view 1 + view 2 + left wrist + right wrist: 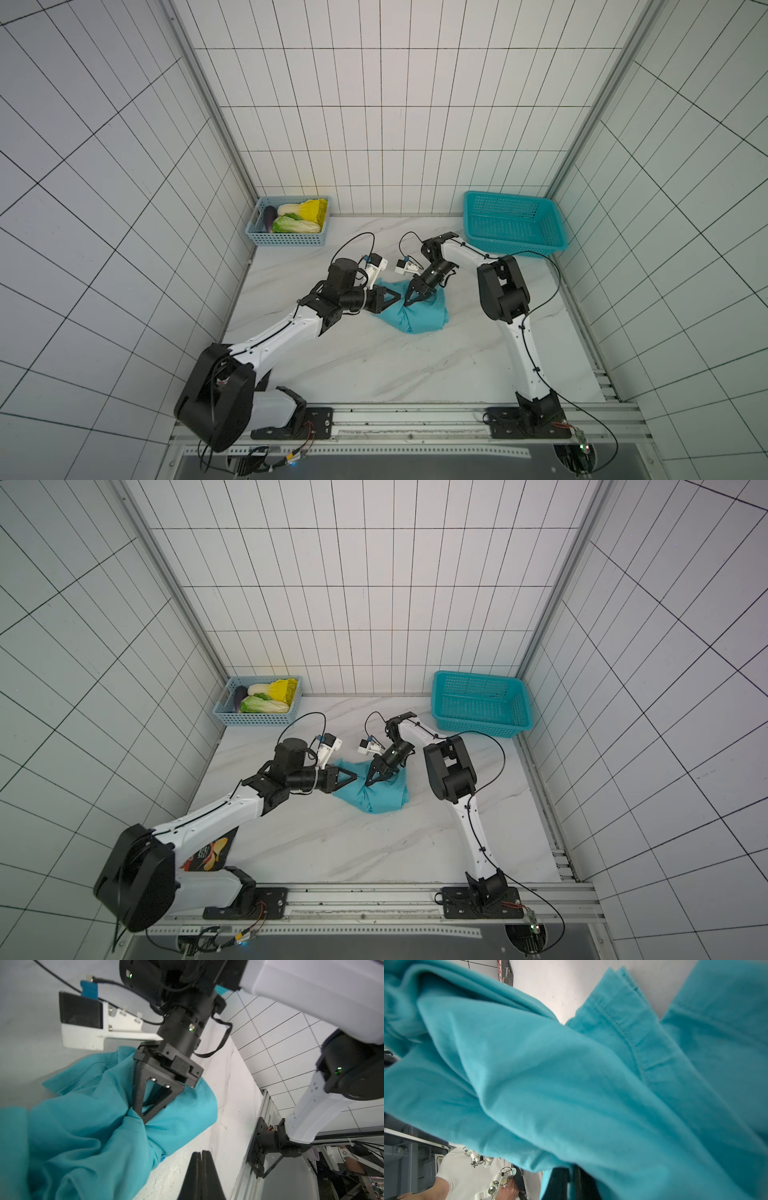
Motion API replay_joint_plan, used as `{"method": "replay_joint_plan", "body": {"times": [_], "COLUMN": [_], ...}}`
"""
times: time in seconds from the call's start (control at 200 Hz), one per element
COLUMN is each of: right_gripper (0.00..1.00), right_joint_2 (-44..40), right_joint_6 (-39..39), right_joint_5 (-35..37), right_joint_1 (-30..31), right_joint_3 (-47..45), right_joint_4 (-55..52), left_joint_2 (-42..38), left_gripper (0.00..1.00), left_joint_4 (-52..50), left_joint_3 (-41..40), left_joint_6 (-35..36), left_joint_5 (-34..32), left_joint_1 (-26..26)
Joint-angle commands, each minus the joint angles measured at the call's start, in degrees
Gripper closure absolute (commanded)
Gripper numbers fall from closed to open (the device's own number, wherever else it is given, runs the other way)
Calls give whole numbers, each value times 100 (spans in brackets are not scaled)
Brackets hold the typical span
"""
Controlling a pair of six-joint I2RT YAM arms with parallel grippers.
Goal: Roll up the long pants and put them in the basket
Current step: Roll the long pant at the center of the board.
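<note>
The pants (419,316) lie bunched in a heap at the middle of the worktop (374,365), between the two arms. They are not spread, so no leg is laid out and no clear long axis shows to roll along. One stitched hem (623,1022) lies flat on the worktop beside the heap.

The right claw (143,1116) comes down steeply onto the top of the heap, clenched on a pinched fold of cloth. The left claw (201,1153) points level across toward it. It is clenched with nothing between its fingers, its tip clear of the cloth; in both top views it sits over the cloth, but I cannot tell how high.

The right claw is at the heap and the left is clear of the cloth, so neither arm has the reach advantage.

The left arm is raised high, its elbow up toward the camera. The right arm rises, bends at a raised elbow and doubles back down.

The next move likely needs the pants drawn out flat first.
</note>
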Motion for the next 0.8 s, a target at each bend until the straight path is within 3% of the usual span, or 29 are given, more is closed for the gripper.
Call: {"method": "replay_joint_plan", "body": {"times": [0.0, 0.145, 0.345, 0.48, 0.63, 0.795], "right_gripper": [100, 100, 100, 87, 68, 62], "right_joint_2": [287, 301, 271, 153, -638, -2097], "right_joint_6": [-210, -286, -367, -267, 898, 2248], "right_joint_5": [-102, -226, -314, -414, -88, 1501], "right_joint_1": [-81, -158, -220, -291, -562, -742], "right_joint_3": [152, 127, -22, -158, -747, -1078], "right_joint_4": [-99, -130, -143, -17, 1119, 1921], "left_joint_2": [542, 1281, 2232, 3184, 3418, 3330], "left_gripper": [100, 100, 100, 100, 100, 100], "left_joint_4": [273, 200, 239, 16, -16, 29], "left_joint_3": [279, 567, 713, 1109, 1252, 1183], "left_joint_6": [389, 532, 584, 675, 590, 601], "left_joint_5": [-255, -461, -693, -504, -272, -258], "left_joint_1": [14, 109, 812, 974, 1150, 1153]}}
